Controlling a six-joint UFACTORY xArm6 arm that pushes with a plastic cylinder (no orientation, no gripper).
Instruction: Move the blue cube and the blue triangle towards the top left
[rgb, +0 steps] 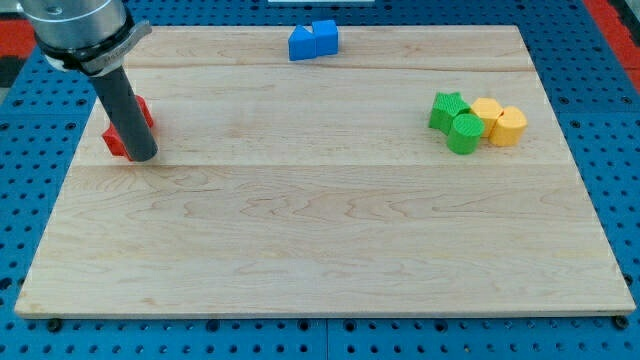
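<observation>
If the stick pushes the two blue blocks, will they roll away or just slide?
The blue blocks look flat-sided, so they would probably slide, not roll. They touch each other, so one push may move both. My tip is far off, beside the red blocks.

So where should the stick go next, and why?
Probably to the right of the blue blocks at the view's top middle. My tip sits far off at the view's left, against the red blocks, touching nothing blue. From their right side it could likely push them left along the top edge toward the corner.
</observation>
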